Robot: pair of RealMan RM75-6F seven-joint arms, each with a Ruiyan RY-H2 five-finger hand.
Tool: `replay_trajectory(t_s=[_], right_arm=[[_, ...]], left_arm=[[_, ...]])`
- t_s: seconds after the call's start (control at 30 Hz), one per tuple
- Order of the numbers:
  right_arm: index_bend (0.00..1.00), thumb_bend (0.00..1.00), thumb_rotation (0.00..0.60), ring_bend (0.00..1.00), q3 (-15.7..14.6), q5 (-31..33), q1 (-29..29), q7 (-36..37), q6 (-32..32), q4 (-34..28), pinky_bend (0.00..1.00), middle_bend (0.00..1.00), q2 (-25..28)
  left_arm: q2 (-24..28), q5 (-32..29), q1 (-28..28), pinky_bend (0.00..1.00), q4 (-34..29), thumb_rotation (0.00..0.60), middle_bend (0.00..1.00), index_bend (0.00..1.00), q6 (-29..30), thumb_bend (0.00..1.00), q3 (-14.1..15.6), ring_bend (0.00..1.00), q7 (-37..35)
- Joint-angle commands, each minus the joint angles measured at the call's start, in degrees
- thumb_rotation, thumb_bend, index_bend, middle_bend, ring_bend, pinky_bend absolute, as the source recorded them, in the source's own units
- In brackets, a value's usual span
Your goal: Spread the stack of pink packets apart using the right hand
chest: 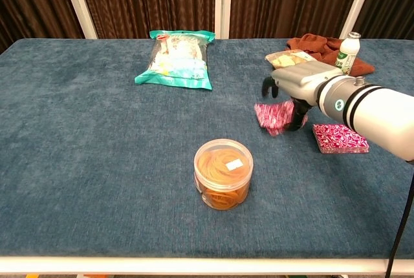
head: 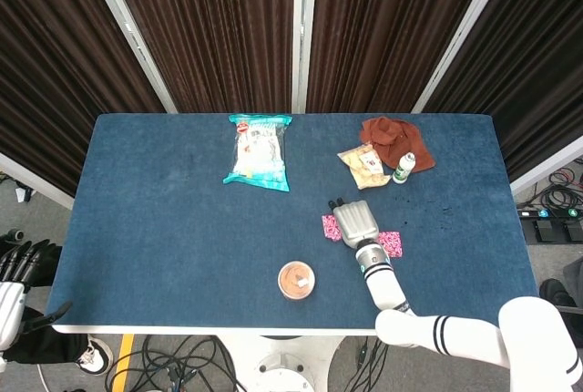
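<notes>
The blue-clothed table [head: 164,228] carries everything here. Just right of its middle the right hand [chest: 294,87] grips one pink packet [chest: 272,115], which hangs tilted with its low corner close to the cloth. The rest of the stack of pink packets [chest: 339,138] lies flat at the hand's 4 o'clock, apart from the held one. To do this step well, I judge the packet should be set down flat where it is, clear of the stack and short of the jar of rubber bands [chest: 223,173] at 7 o'clock, and let go only once it rests on the cloth. The chest view shows the grip and tilt; the head view hides these under the hand but alone shows the left hand [head: 11,273], off the table's edge, fingers apart and empty
</notes>
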Motion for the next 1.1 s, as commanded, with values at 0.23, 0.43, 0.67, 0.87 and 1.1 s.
replay_trajectory(t_s=[0.23,0.43,0.67,0.87,1.1], right_arm=[[0.03,0.10,0.600,0.74,-1.18,-1.54,-0.33,0.97,2.29,-4.30,0.82,0.12,3.14],[0.08,0.10,0.600,0.74,-4.53,-4.76,-4.15,3.07,6.39,-10.86,0.82,0.17,9.24],[0.17,0.10,0.600,0.74,-7.96,-5.20,-7.47,5.74,6.24,-12.41,0.82,0.21,13.99],[0.20,0.10,0.600,0.74,-9.13,-5.49,-8.16,7.44,4.06,-10.61,0.82,0.22,13.82],[0.25,0.10,0.600,0.74,-9.62,-5.76,-8.17,7.19,3.58,-9.12,0.82,0.23,12.12]], left_arm=[[-0.20,0.11,0.02,0.08,0.16,0.600,0.08,0.11,-0.08,0.14,0.03,0.00,0.10],[-0.38,0.24,-0.08,0.08,0.20,0.600,0.08,0.11,-0.44,0.14,0.17,0.00,0.39],[-0.68,0.48,-0.16,0.08,0.12,0.600,0.08,0.11,-0.76,0.14,0.38,0.00,1.06],[-0.85,0.43,-0.19,0.08,0.16,0.600,0.08,0.11,-1.04,0.14,0.48,0.00,1.32],[-0.82,0.45,-0.16,0.08,0.11,0.600,0.08,0.11,-0.96,0.14,0.47,0.00,1.30]])
